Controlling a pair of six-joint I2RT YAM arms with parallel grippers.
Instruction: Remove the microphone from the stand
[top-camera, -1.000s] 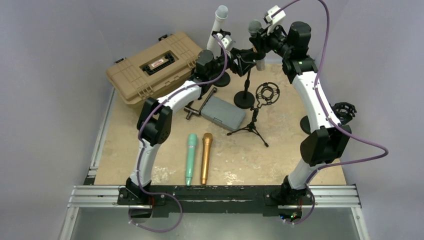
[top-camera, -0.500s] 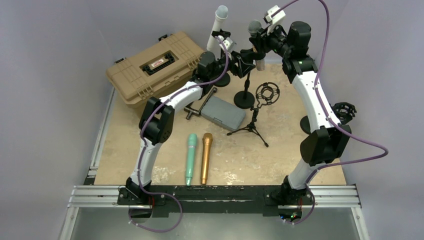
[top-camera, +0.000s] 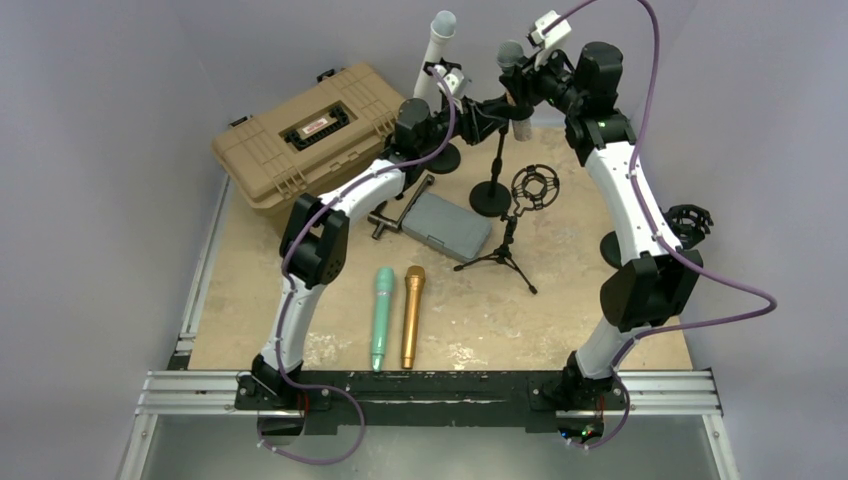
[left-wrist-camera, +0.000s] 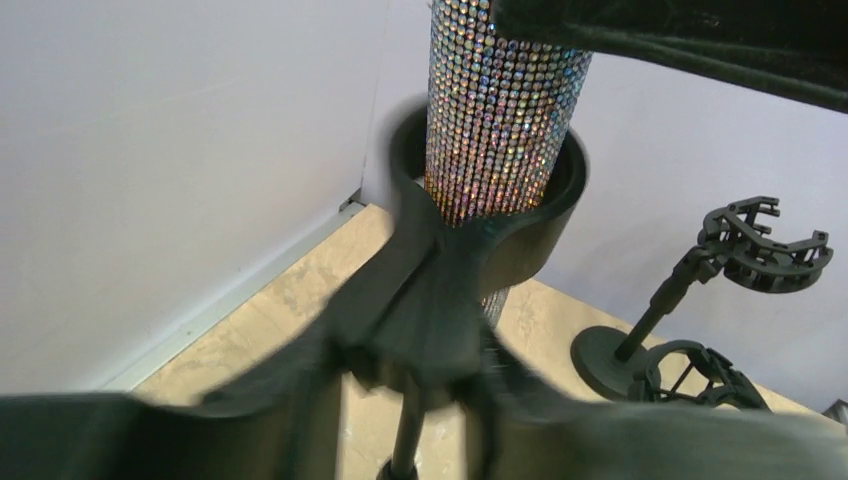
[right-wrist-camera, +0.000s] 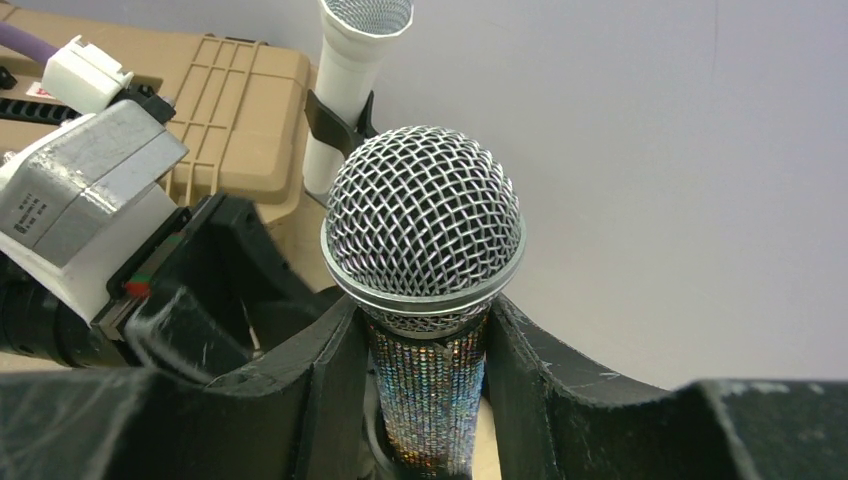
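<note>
The microphone (right-wrist-camera: 422, 215) has a silver mesh head and a sparkling rhinestone body (left-wrist-camera: 500, 110). It stands upright in the black clip (left-wrist-camera: 480, 230) of the stand (top-camera: 497, 160) at the back of the table. My right gripper (right-wrist-camera: 425, 370) is shut on the body just under the head, one finger (right-wrist-camera: 325, 390) on each side. My left gripper (left-wrist-camera: 405, 370) reaches in from the left, and its blurred fingers (left-wrist-camera: 322, 375) are closed on the clip's neck above the pole (left-wrist-camera: 408, 440). In the top view both grippers meet at the microphone (top-camera: 510, 55).
A tan case (top-camera: 305, 130) lies at the back left, with a white microphone (top-camera: 437, 50) in a second stand beside it. A grey box (top-camera: 445, 225), a tripod shock mount (top-camera: 520, 210), a green microphone (top-camera: 382, 315) and a gold one (top-camera: 411, 315) lie nearer. Another mount (top-camera: 690, 222) stands far right.
The left gripper's jaws have closed from wide apart onto the clip's neck, and the left wrist has edged toward the stand. The right arm and the microphone have not moved.
</note>
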